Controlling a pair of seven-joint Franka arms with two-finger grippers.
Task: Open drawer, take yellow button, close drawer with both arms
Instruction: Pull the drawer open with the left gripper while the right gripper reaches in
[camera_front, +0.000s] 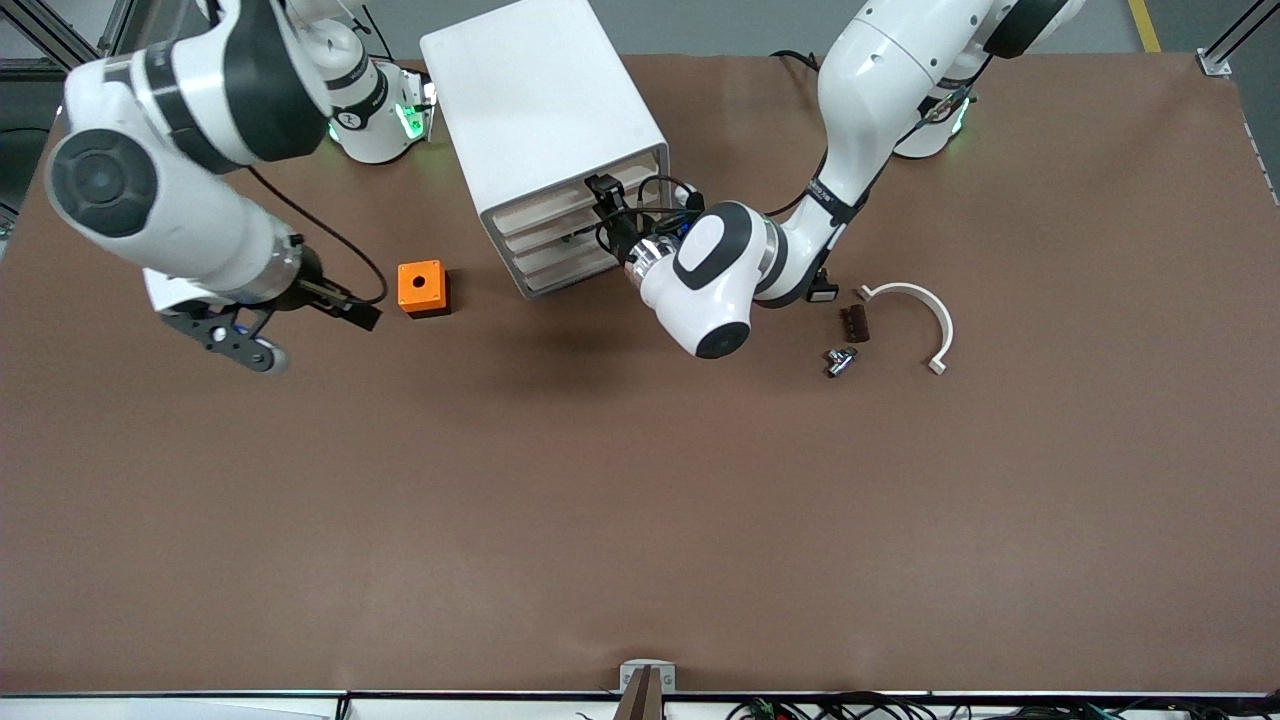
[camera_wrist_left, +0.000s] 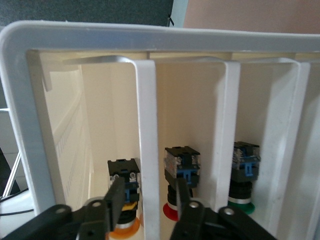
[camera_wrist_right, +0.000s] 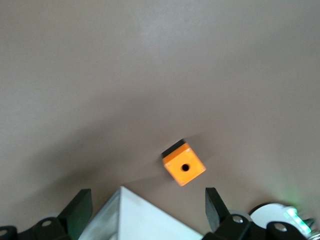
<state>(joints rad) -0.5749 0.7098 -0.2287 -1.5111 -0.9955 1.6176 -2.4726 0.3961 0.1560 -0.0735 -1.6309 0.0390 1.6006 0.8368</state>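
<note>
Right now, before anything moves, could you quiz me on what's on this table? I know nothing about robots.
1. True or false: the left gripper is at the front of the white drawer cabinet.
2. Fill in: in the left wrist view, beside the orange-yellow button stand a red-capped button and one with a ___ cap.
3. Pick one. The right gripper, toward the right arm's end of the table, is:
A. open, holding nothing
B. shut on the orange box
C. shut on a button

Key: 1 true; 2 green; 3 A.
</note>
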